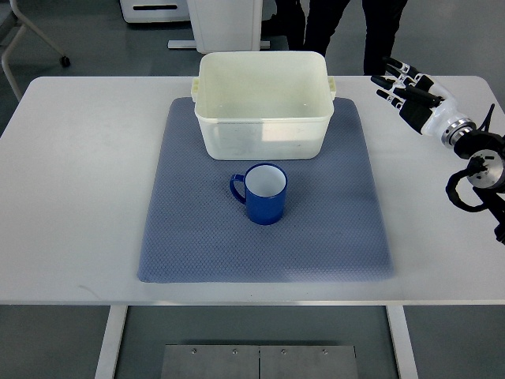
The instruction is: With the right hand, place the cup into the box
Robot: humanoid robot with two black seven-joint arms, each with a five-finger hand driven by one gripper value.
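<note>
A blue cup with a white inside stands upright on the blue-grey mat, its handle pointing left. Just behind it sits the cream plastic box, open on top and with nothing in it. My right hand hovers over the table's far right, well to the right of the box and the cup. Its fingers are spread and hold nothing. The left arm does not show.
The mat lies in the middle of a white table. Beyond the far edge stand a person's dark trouser legs and a white cabinet base. A chair leg shows at the far left.
</note>
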